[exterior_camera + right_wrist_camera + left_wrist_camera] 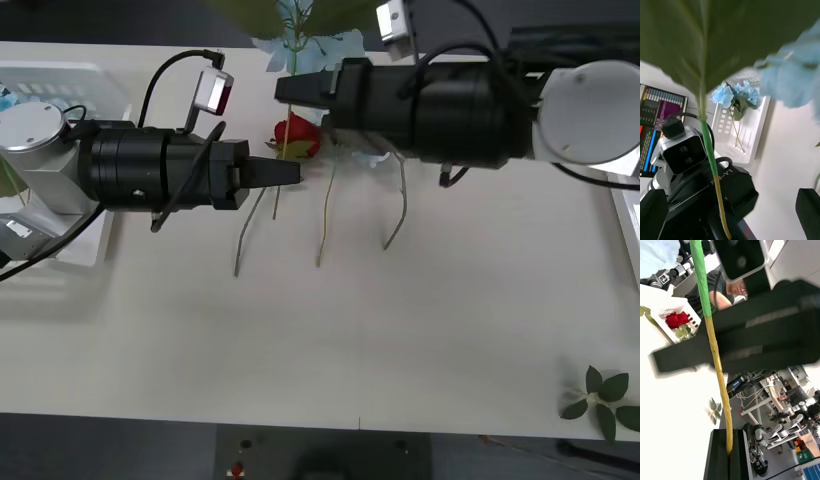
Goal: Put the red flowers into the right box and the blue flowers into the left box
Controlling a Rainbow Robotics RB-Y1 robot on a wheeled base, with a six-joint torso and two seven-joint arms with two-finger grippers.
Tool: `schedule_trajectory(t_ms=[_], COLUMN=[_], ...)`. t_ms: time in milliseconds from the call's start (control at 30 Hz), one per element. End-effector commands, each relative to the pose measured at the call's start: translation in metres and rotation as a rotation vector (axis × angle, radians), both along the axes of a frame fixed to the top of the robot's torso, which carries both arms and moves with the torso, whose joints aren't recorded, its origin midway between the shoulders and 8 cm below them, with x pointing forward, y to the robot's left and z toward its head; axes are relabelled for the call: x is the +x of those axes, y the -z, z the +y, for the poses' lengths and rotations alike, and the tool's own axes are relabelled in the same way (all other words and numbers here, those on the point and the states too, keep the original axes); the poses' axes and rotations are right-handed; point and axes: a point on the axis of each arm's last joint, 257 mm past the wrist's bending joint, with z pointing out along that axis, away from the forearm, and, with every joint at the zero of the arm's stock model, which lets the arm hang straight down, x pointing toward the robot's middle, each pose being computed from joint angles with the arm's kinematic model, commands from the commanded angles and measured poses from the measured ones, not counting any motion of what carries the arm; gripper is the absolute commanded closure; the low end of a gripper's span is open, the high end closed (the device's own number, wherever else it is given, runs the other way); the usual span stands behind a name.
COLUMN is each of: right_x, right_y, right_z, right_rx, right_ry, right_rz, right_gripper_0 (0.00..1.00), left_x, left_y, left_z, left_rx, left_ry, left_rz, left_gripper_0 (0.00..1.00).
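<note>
A blue flower [303, 45] stands upright above the table's far middle, its thin stem [717, 363] running down into my left gripper [290, 172], which is shut on it [729, 444]. My right gripper [295, 90] reaches in from the right, higher on the same stem [709, 150], and is open [732, 200] with one finger on either side. A red flower [297, 134] lies on the table between the two grippers. The left box [70, 75] holds blue flowers [735, 93]. The right box [667, 311] holds red flowers [677, 319].
Three bare stems [325, 220] lie on the table just in front of the grippers. A loose green leaf sprig [603, 395] rests near the front right corner. The right box's rim [630, 225] shows at the right edge.
</note>
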Motion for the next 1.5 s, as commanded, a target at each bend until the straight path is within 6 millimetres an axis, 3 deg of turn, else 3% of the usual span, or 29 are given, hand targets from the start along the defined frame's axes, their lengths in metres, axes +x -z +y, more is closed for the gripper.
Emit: schedule_trajectory(t_ms=[33,300,400,533,600,733,767,800,833,900,933,1000,1100,1300,1500], right_x=[0.0,-0.014,-0.011,0.011,0.026,0.052,0.063,0.067,0.076,0.085,0.09,0.095,0.11,0.124,0.139], right_y=[-0.045,-0.055,-0.04,-0.008,0.011,0.031,0.039,0.041,0.044,0.05,0.055,0.062,0.076,0.103,0.125], right_z=[-0.033,-0.075,-0.093,-0.122,-0.137,-0.15,-0.155,-0.156,-0.159,-0.156,-0.149,-0.143,-0.142,-0.128,-0.124], right_rx=[-0.006,-0.09,-0.18,-0.345,-0.436,-0.508,-0.532,-0.537,-0.541,-0.54,-0.529,-0.509,-0.503,-0.513,-0.525], right_ry=[0.037,0.049,0.049,0.066,0.076,0.109,0.125,0.132,0.15,0.161,0.163,0.177,0.23,0.277,0.347], right_rz=[-0.023,0.039,0.049,0.026,0.015,0.002,0.002,0.001,0.001,0.006,0.022,0.054,0.093,0.129,0.16], right_gripper_0=[0.0,0.0,0.0,0.0,0.0,0.0,0.0,0.0,0.0,0.0,0.0,0.0,0.0,0.0,0.0], left_x=[-0.001,0.002,0.005,0.019,0.032,0.054,0.065,0.068,0.077,0.086,0.092,0.096,0.101,0.101,0.102], left_y=[-0.022,-0.032,-0.035,-0.044,-0.05,-0.054,-0.052,-0.051,-0.049,-0.045,-0.043,-0.041,-0.032,-0.024,-0.02], left_z=[0.012,0.048,0.068,0.108,0.14,0.194,0.221,0.231,0.255,0.289,0.317,0.346,0.407,0.476,0.521], left_rx=[0.006,-0.003,0.007,0.011,0.023,0.055,0.098,0.114,0.157,0.224,0.277,0.334,0.461,0.65,0.85], left_ry=[0.013,-0.023,-0.055,-0.133,-0.203,-0.323,-0.382,-0.404,-0.457,-0.527,-0.586,-0.643,-0.756,-0.878,-0.943], left_rz=[-0.092,-0.071,-0.068,-0.064,-0.076,-0.098,-0.112,-0.117,-0.129,-0.144,-0.154,-0.162,-0.166,-0.191,-0.248], left_gripper_0=[1.0,1.0,1.0,1.0,1.0,1.0,1.0,1.0,1.0,1.0,1.0,1.0,1.0,1.0,1.0])
